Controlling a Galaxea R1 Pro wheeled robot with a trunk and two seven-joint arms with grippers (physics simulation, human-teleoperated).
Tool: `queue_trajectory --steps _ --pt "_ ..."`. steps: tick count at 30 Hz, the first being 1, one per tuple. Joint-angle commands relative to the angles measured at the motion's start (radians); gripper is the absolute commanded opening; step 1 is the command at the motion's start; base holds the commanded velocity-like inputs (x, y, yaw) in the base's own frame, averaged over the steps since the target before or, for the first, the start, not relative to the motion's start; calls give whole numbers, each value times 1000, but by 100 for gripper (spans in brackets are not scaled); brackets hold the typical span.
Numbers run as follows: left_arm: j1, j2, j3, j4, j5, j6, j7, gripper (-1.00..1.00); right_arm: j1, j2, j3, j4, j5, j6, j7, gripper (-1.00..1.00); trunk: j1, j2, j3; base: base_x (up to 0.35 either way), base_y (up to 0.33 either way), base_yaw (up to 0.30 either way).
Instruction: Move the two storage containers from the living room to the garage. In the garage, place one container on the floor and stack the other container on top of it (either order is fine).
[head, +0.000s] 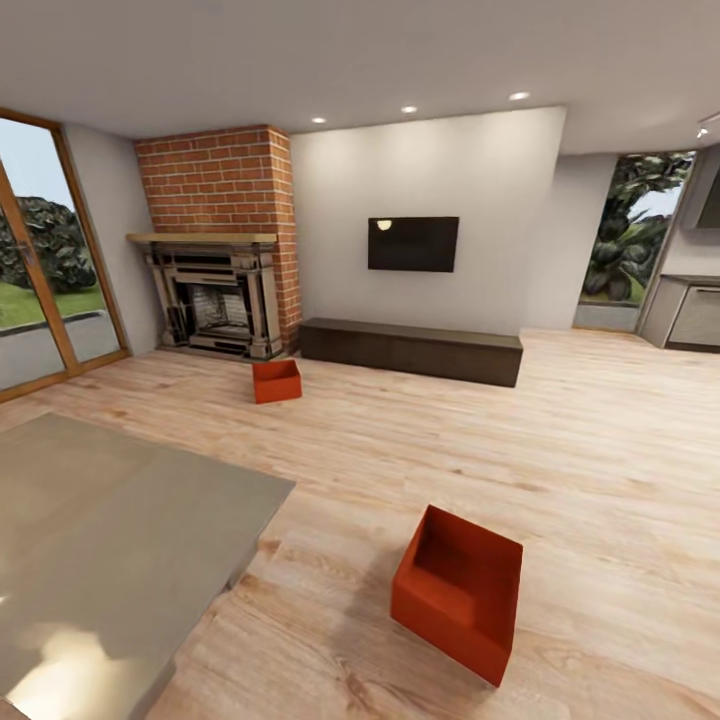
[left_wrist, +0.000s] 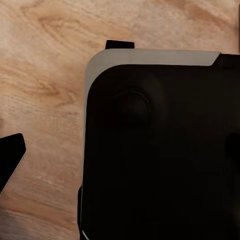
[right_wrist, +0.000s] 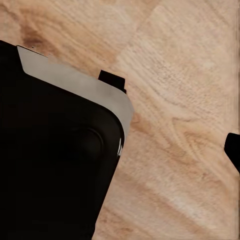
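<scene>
Two bins, the near one (head: 458, 592) and the far one (head: 277, 381), are matte orange-red, darker on the shaded inner walls. The floor (head: 560, 450) is light wood plank with tan grain and brown knots. The TV (head: 412, 243) is black on a white wall (head: 440, 170). The bench (head: 412, 350) beneath is dark brown. The chimney (head: 220, 180) is red brick with pale mortar; the fireplace (head: 215, 300) below is beige and grey with a tan mantel. The table (head: 110, 540) is dull grey-olive with a pale glare. Door frames (head: 40, 270) are honey wood. In both wrist views, a black body (left_wrist: 160, 160) with a light grey edge lies over the wood grain.
</scene>
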Motion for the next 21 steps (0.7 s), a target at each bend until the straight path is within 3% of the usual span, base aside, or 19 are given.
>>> queue_trajectory --steps 1,21 --pt "0 0 0 -1 9 1 -1 100 -1 0 9 2 -10 -5 0 100 1 0 -1 323 0 0" --pt "0 1 1 -1 9 0 -1 100 -1 0 9 2 -10 -5 0 100 1 0 -1 323 0 0"
